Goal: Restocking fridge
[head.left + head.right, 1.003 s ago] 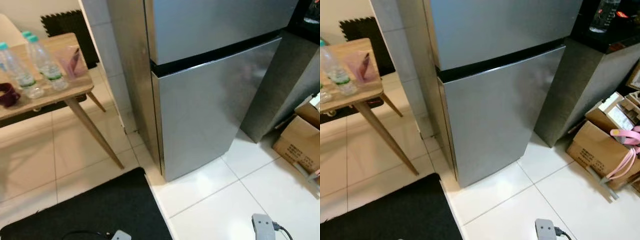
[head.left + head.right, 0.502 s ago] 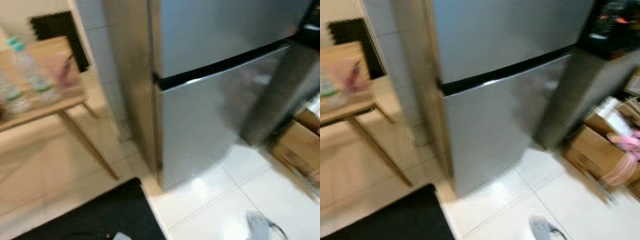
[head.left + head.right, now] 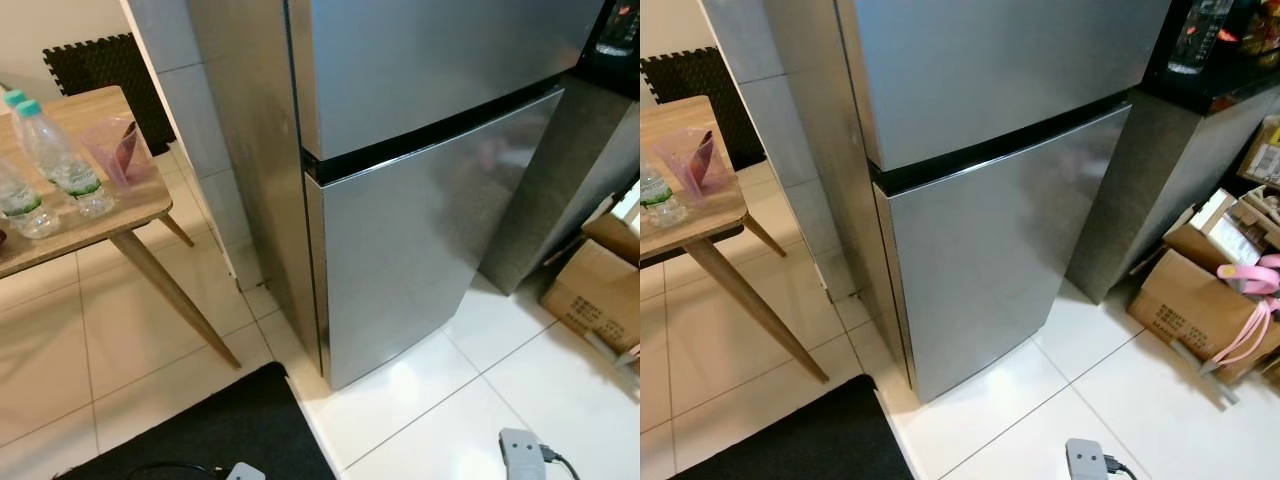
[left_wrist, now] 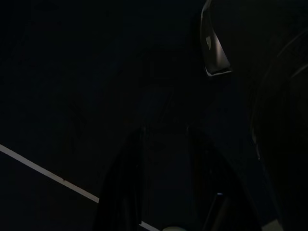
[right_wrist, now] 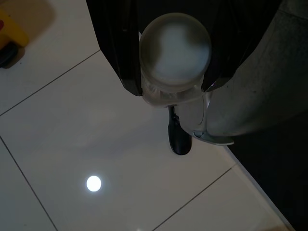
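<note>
Fridge point(image 3: 400, 170), silver and two-door, stands shut; left of it a wooden table point(image 3: 120, 215) carries water bottles point(image 3: 60, 160) and a pink cup point(image 3: 120, 148). Cardboard boxes point(image 3: 1200, 300) sit right of the fridge. Right wrist view: right gripper point(image 5: 168, 89) clasps a pale round-capped bottle point(image 5: 174, 53) above white tiles. Left wrist view: left gripper point(image 4: 168, 192), too dark to tell.
</note>
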### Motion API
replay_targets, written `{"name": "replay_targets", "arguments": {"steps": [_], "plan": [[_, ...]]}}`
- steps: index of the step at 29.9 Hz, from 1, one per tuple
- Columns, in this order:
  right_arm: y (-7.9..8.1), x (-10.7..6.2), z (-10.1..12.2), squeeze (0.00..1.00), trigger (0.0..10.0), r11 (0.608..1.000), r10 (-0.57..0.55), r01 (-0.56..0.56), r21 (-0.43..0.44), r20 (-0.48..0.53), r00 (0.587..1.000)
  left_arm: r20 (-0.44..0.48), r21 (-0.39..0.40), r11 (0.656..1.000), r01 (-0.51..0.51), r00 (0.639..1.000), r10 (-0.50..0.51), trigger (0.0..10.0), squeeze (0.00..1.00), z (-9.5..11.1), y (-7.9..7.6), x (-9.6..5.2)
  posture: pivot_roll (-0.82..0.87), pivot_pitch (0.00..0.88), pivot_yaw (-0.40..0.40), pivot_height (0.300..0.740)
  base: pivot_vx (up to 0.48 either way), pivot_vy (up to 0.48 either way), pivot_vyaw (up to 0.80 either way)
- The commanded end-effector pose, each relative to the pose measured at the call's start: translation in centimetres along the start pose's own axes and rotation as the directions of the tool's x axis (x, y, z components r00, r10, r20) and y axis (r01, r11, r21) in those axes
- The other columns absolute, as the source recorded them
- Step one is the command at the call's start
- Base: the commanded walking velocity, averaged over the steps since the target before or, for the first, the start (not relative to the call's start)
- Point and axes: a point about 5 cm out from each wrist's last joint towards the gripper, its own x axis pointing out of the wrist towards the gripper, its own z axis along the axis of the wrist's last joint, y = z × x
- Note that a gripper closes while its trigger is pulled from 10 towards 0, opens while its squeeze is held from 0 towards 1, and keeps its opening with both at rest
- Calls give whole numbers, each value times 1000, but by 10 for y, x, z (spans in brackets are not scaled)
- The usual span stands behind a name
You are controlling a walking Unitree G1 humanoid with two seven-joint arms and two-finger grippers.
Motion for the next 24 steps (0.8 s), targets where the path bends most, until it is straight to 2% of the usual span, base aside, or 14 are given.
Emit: {"name": "replay_targets", "arguments": {"steps": [1,5,24], "plan": [[-1,0,-1,0,10000,1000,-4,4,4,1,1000,238,7,1000,4,971,-5,10000,0,62,3,-3,-90,8,9,740,0,-469,0],[-1,0,-1,0,10000,1000,-4,4,3,0,1000,241,-14,1000,-4,971,7,10000,0,62,4,-3,-91,9,9,740,0,-379,0],[0,-1,-3,0,10000,1000,3,-3,-2,-6,1000,250,-13,1000,-27,968,29,10000,0,63,6,-3,-89,15,6,740,0,0,0]]}}
